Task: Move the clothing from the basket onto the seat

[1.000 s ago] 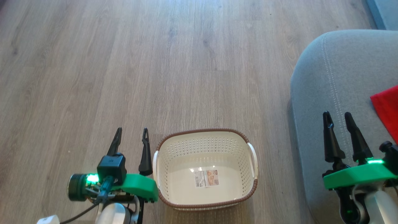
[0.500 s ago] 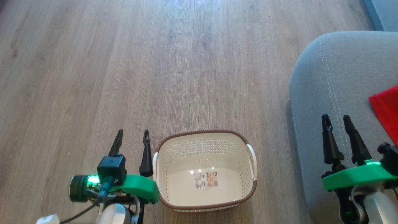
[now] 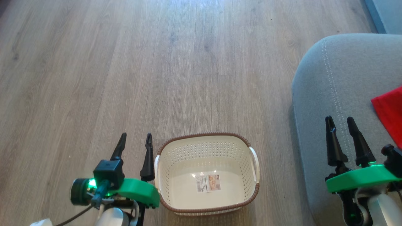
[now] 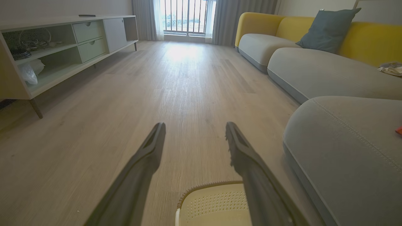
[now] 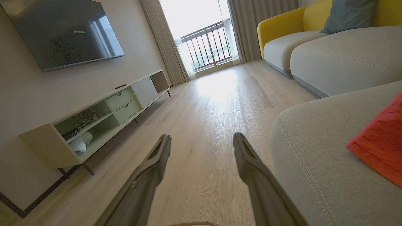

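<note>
Holding left claw [image 3: 136, 135] wide open, empty, just beside cream perforated plastic basket [image 3: 204, 147] on wooden floor [image 3: 157, 62]. Poising right claw [image 3: 339, 118] wide open, empty, near large grey fabric seat [image 3: 339, 78] bearing bright red clothing [image 3: 389, 110].

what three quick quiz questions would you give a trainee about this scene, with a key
1. True or false: the basket holds no clothing, just a paper label.
2. Where does the red garment lie? A on the grey seat cushion; B on the wooden floor; C in the basket.
3. Fill in: the left gripper and right gripper both stand ___, holding nothing.
Key: 1 true; 2 A; 3 open.
</note>
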